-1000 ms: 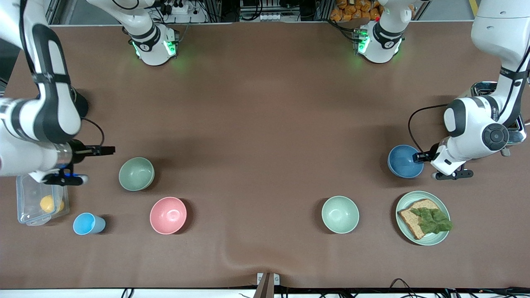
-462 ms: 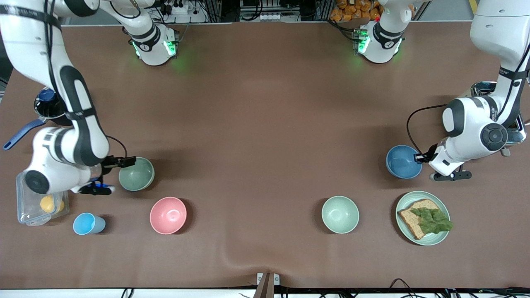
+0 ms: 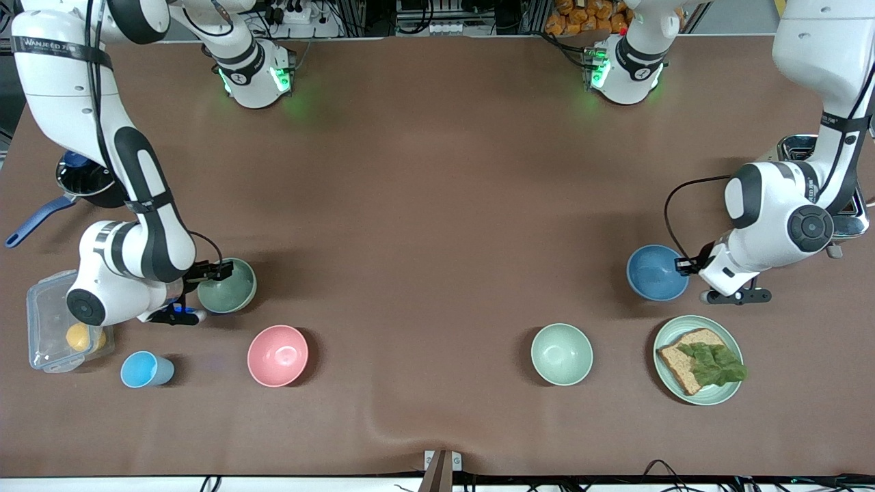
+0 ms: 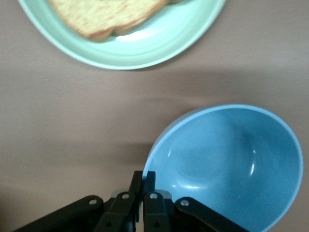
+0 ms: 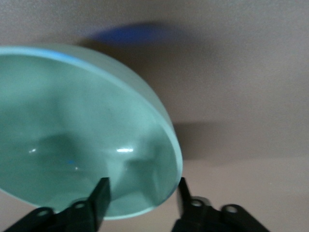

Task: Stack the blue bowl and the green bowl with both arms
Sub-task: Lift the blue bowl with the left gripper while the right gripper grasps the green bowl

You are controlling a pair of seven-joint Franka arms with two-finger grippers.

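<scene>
The blue bowl (image 3: 653, 273) sits toward the left arm's end of the table. My left gripper (image 3: 680, 265) is shut on its rim, which also shows in the left wrist view (image 4: 143, 180), with the bowl (image 4: 227, 159) tilted in the grip. A green bowl (image 3: 229, 290) sits toward the right arm's end. My right gripper (image 3: 220, 271) is open and straddles its rim. In the right wrist view (image 5: 141, 186) one finger is inside the bowl (image 5: 72, 135) and one outside. A second green bowl (image 3: 562, 354) sits nearer the front camera.
A pale green plate (image 3: 666, 338) with bread and lettuce lies beside the blue bowl, nearer the camera; its rim shows in the left wrist view (image 4: 145, 48). A pink bowl (image 3: 277, 355), light-blue cup (image 3: 145, 369), clear container (image 3: 48, 311) and pot (image 3: 82, 179) are toward the right arm's end.
My right arm came down to the green bowl and its open fingers now straddle the rim. My left gripper, shut on the blue bowl, shifted it slightly toward the table's middle.
</scene>
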